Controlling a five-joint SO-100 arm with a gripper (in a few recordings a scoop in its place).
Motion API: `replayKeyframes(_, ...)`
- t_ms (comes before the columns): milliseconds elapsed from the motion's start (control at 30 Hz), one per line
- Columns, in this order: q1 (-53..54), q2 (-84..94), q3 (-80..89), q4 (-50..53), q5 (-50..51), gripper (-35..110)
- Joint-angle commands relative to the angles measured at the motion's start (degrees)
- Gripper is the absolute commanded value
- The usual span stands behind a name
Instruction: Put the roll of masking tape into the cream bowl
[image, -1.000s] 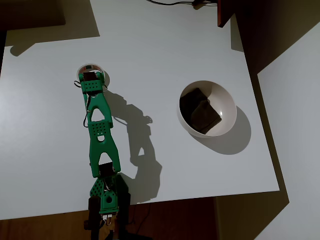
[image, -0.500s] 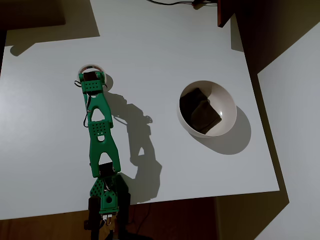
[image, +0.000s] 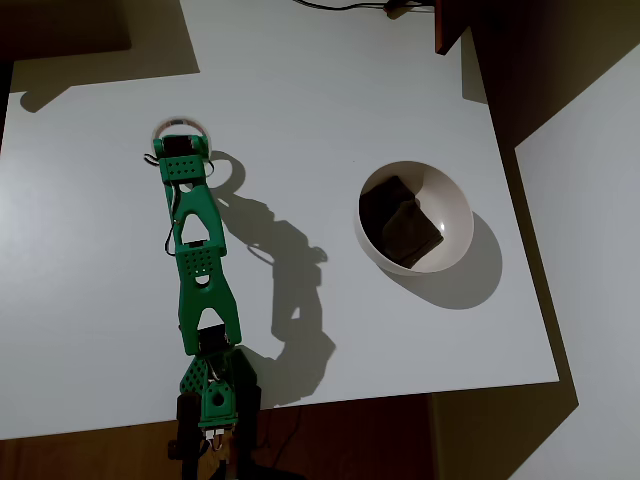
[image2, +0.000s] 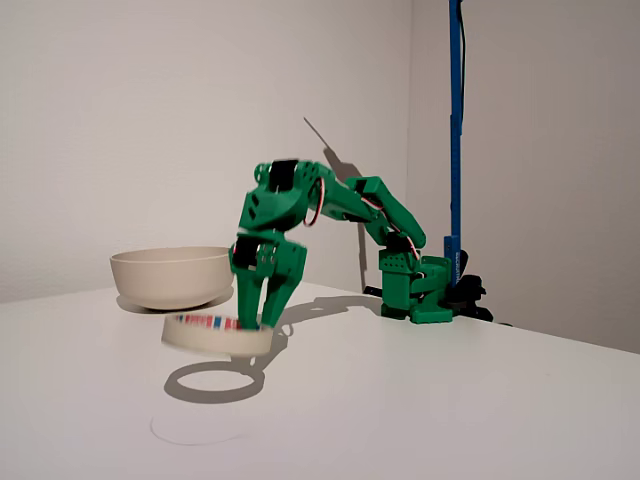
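One flat off-white roll of masking tape is seen left of centre in the fixed view, lifted clear of the white table and pinched at its rim by the green two-finger gripper. One round cream bowl, right of centre overhead, is occupied by one dark brown blocky lump.

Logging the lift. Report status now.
End effector shut on tape roll, roll clear of table. Cream bowl apart, dark lump already inside it.
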Motion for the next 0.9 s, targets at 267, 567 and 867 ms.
replayKeyframes(267, -1.58, 28.13, -5.27, 8.70, 3.34, -8)
replayKeyframes(567, 0.79, 42.45, -5.27, 13.62, 4.13, -8)
replayKeyframes(867, 12.39, 50.36, -5.19, 17.75, 2.20, -8)
